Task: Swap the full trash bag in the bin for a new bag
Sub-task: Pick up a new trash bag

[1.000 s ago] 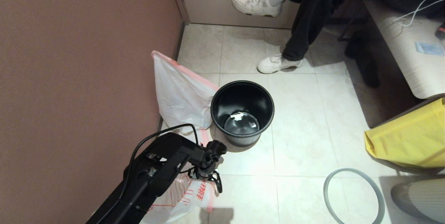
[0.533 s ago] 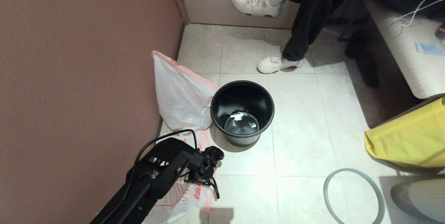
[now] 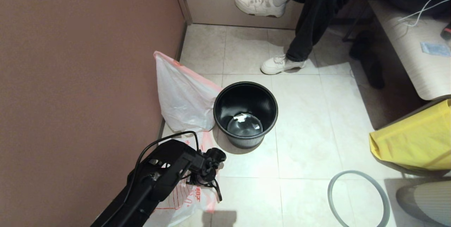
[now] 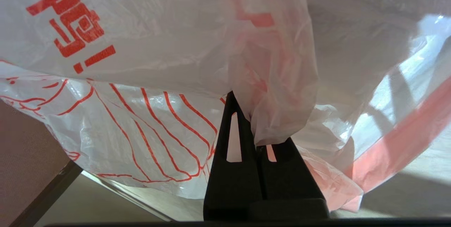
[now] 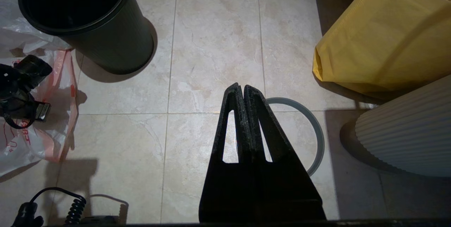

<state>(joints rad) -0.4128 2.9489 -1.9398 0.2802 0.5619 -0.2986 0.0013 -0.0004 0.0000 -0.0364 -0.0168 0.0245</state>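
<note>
New bag (image 3: 186, 198): limp on the floor by the wall, just in front of the bin, red print up.
Left gripper (image 4: 254, 128): pinched tight on a fold of the new bag.
Bin (image 3: 245, 114): upright, unlined.
Full bag (image 3: 183, 96): leaning against wall, touching the bin.
Ring (image 3: 359, 198): flat on floor, well apart.
Right gripper (image 5: 243, 91): closed, holding nothing, above the ring.
</note>
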